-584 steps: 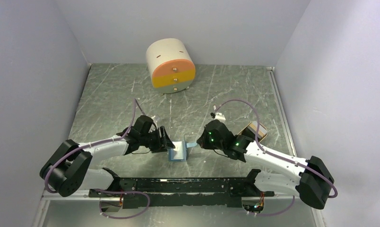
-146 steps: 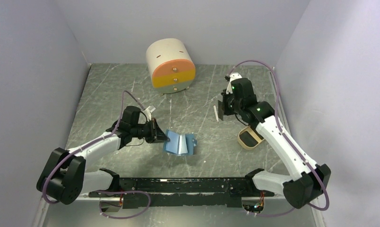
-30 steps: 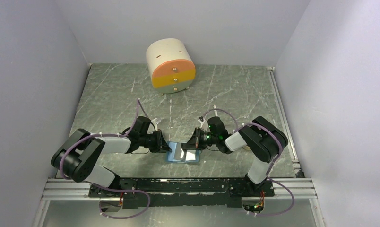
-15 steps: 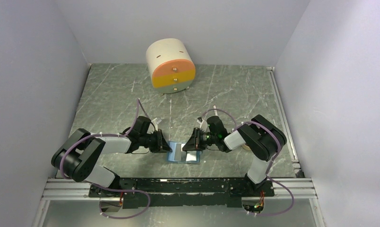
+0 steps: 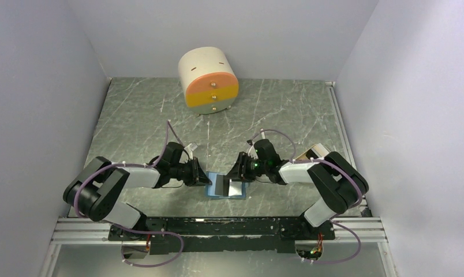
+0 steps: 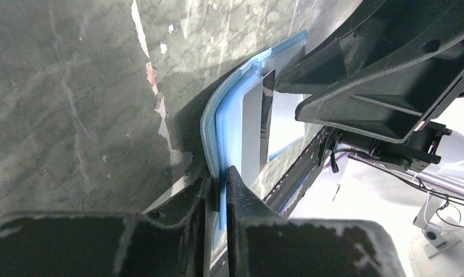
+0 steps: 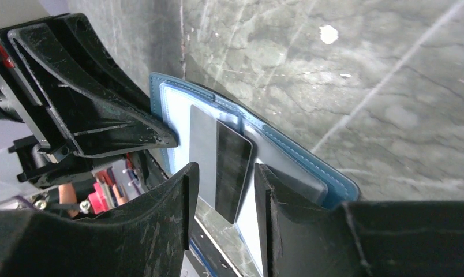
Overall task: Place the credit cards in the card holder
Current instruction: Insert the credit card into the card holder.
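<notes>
Plainly, the card holder (image 5: 225, 187) is laid open on the table (image 5: 143, 115) at the near middle, between the two arms, so that its slot pockets are offered upward. Its left edge is pinched by the left gripper (image 6: 218, 173), whose fingers are pressed together on the blue rim. By this, it is judged, the holder is kept from sliding while a card is pushed in from the other side. One dark credit card (image 7: 234, 153) is seen on the lighter inside, seemingly tucked partly into a pocket, its free end pointing at the right gripper (image 7: 225, 168). The jaws of that gripper are spread, one on each side of the card's end, and nothing is clamped by them.

One card holder is counted, and one card with certainty. Whether the paler strip beside it is a reflection or a second card cannot be told. One drawer unit (image 5: 209, 81) is stood at the far edge, and one beige tray (image 5: 311, 152) is half hidden behind the right arm.
</notes>
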`<state>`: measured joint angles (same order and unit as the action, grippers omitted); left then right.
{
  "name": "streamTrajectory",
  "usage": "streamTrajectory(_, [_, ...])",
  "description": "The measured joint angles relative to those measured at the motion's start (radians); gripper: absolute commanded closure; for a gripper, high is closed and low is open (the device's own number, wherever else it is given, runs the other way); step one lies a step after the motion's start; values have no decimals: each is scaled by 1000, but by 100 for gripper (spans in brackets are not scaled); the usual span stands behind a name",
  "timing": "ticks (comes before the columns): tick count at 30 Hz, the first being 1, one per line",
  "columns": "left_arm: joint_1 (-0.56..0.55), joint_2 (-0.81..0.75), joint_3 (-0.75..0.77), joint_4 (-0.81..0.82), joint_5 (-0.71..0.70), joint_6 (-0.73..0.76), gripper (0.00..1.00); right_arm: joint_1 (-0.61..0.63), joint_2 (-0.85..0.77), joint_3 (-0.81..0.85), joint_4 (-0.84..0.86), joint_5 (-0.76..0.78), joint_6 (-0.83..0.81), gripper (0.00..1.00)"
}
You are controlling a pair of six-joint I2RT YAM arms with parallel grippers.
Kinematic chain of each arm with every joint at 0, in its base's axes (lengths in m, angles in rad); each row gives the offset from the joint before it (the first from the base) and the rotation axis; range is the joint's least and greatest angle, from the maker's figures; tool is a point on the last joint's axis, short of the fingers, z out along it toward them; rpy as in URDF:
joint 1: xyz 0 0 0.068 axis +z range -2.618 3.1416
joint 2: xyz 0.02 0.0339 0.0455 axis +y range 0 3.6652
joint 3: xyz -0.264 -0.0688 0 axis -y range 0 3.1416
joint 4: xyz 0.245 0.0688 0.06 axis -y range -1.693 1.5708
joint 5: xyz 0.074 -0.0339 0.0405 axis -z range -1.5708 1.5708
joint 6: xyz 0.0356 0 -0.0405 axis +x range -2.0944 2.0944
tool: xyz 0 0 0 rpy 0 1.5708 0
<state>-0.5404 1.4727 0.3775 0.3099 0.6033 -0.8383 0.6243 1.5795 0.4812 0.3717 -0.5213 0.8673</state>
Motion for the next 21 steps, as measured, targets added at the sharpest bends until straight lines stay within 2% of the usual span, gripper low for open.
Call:
streamTrajectory(8, [0, 13, -9, 27, 10, -18, 82, 41, -64, -9, -77, 93, 23, 55])
streamTrajectory(21, [0, 13, -22, 61, 37, -37, 78, 121, -5, -39, 81, 115, 153, 63])
